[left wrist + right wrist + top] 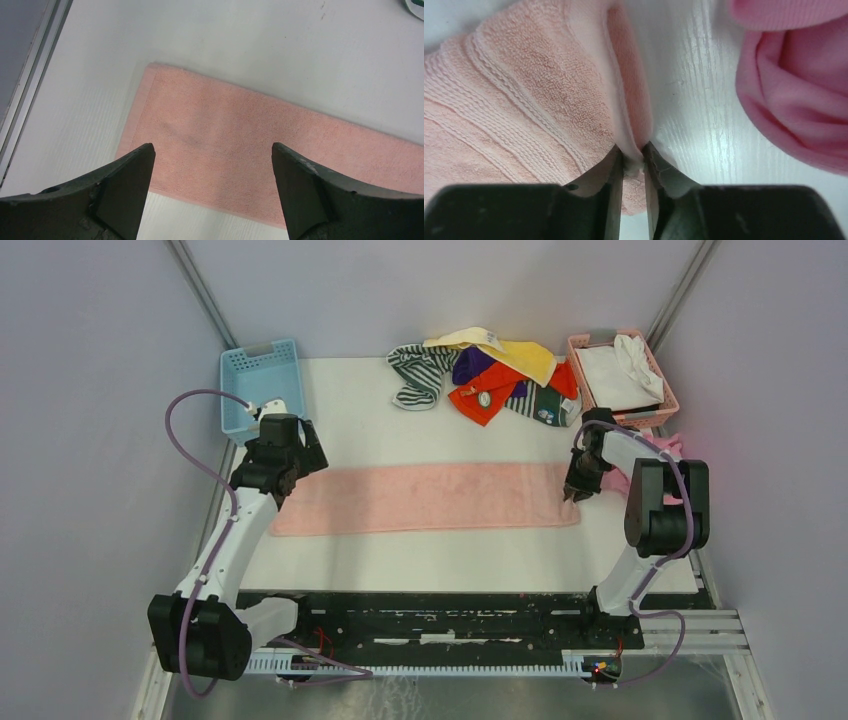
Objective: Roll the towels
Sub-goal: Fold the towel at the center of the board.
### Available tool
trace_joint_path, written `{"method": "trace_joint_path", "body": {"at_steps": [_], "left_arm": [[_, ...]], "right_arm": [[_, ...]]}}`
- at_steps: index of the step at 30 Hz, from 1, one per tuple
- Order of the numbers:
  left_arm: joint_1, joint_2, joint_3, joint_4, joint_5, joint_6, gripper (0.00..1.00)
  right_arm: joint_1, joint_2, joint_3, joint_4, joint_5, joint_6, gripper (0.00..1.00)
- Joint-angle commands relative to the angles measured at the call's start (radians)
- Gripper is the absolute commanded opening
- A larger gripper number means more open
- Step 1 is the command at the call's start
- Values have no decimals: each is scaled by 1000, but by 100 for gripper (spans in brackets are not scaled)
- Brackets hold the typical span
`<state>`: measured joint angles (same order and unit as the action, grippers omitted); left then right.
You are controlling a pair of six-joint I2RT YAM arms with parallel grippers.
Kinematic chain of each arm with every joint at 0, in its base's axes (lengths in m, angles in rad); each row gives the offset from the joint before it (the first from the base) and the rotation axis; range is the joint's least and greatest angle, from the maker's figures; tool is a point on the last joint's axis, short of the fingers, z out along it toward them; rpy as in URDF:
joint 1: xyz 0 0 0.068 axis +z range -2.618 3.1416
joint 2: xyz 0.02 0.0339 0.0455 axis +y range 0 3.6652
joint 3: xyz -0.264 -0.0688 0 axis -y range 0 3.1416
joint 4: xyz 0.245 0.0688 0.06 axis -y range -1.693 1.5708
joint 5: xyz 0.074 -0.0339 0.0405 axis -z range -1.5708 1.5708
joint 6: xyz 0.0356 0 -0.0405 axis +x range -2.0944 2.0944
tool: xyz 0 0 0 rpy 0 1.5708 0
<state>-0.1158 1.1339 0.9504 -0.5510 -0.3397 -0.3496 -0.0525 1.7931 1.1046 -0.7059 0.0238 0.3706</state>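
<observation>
Right jaws pinch the right hem of the pink towel (425, 498), apparently to start rolling; left jaws spread above its left end.

I'm hovering L gripper (212, 150) w/ jaws wide apart, tilted steeply; R gripper (634, 154) is pinching towel (524, 100) edge, R elbow bending high.

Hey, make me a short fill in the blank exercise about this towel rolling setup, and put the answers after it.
The long towel lying flat is ____ in colour.
The right hand is pinching that towel's ____ end.
The left hand above the towel is ____.
The basket at the back left is ____ in colour.
Missing words: pink; right; open; blue.
</observation>
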Motion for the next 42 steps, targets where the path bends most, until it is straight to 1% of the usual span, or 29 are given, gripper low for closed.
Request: {"method": "trace_joint_path", "body": {"at_steps": [1, 2, 3, 7, 11, 17, 19, 22, 24, 27, 29, 31, 35, 42], "left_arm": [[-5, -17, 13, 25, -9, 43, 93], [-5, -17, 12, 25, -9, 43, 93], [-4, -17, 13, 26, -9, 43, 93], [-4, -17, 12, 27, -8, 41, 93], [-5, -15, 13, 28, -4, 41, 93], [-5, -8, 12, 31, 23, 38, 94], [-4, 2, 11, 30, 45, 38, 94], [-7, 24, 16, 20, 73, 31, 94], [-6, 39, 16, 19, 100, 25, 94], [-6, 74, 18, 10, 164, 6, 94], [-6, 94, 10, 5, 209, -14, 94], [-6, 111, -6, 7, 247, -37, 93], [-6, 138, -35, 10, 272, -67, 93], [-7, 226, -50, 21, 337, -75, 90]], "right_arm": [[7, 91, -60, 31, -38, 10, 16], [6, 83, -53, 23, -17, 12, 6], [6, 60, -45, 14, 9, 15, 1], [8, -46, 46, -59, 144, 30, 1], [8, -140, 209, -160, 294, 18, 0], [6, -136, 449, -292, 545, -46, 0], [6, -125, 509, -316, 590, -56, 1], [21, -119, 546, -339, 554, -63, 1], [58, -126, 545, -332, 524, -71, 1], [131, -126, 554, -339, 416, -82, 0], [194, -126, 557, -344, 344, -82, 1], [283, -126, 557, -345, 263, -67, 0], [385, -125, 541, -324, 125, -26, 1], [577, -68, 566, -258, 37, 74, 1]]}}
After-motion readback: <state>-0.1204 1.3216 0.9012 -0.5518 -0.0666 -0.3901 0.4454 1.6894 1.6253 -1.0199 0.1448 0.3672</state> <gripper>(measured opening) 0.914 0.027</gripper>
